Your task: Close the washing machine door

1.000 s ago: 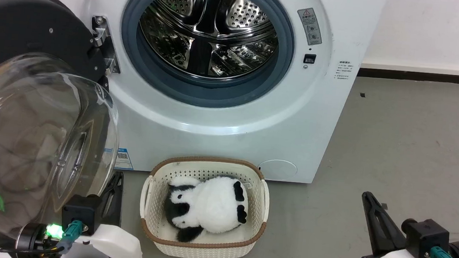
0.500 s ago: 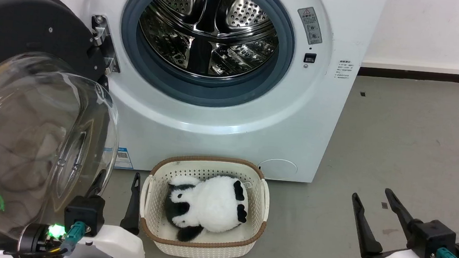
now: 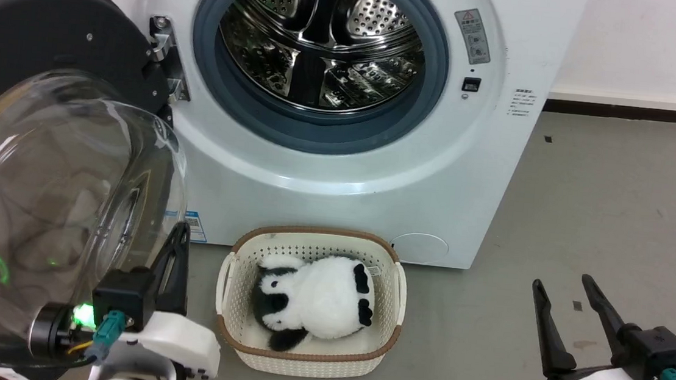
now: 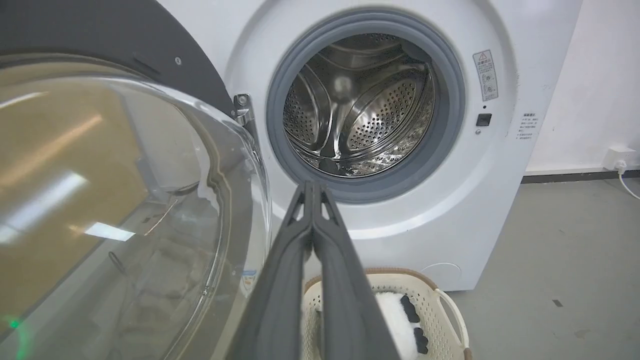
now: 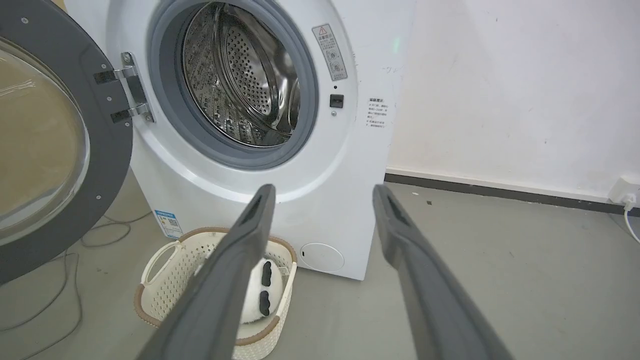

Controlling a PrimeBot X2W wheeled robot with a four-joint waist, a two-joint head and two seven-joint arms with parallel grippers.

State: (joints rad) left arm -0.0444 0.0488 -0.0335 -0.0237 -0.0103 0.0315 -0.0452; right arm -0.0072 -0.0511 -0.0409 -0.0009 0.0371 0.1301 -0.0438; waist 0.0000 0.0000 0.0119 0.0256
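Nearest the camera, at the lower left, the left gripper [image 3: 182, 231] has its two dark fingers pressed together with nothing between them, tips just beside the lower edge of the door's glass bowl; whether they touch it cannot be told. At the lower right, the right gripper [image 3: 561, 282] stands spread wide and empty above the grey floor [image 3: 605, 207]. Between the arms sits a cream basket [image 3: 387, 340] with a black-and-white plush toy [image 3: 319, 295] lying in it. The washing machine door [image 3: 52, 30] is swung fully open on the robot's left, hanging from a metal hinge [image 3: 165, 55]. Behind the basket stands the washing machine [image 3: 343, 196], its grey-blue rubber ring [image 3: 318, 134] and steel drum [image 3: 326, 42] exposed, against a white wall [image 3: 650, 46].
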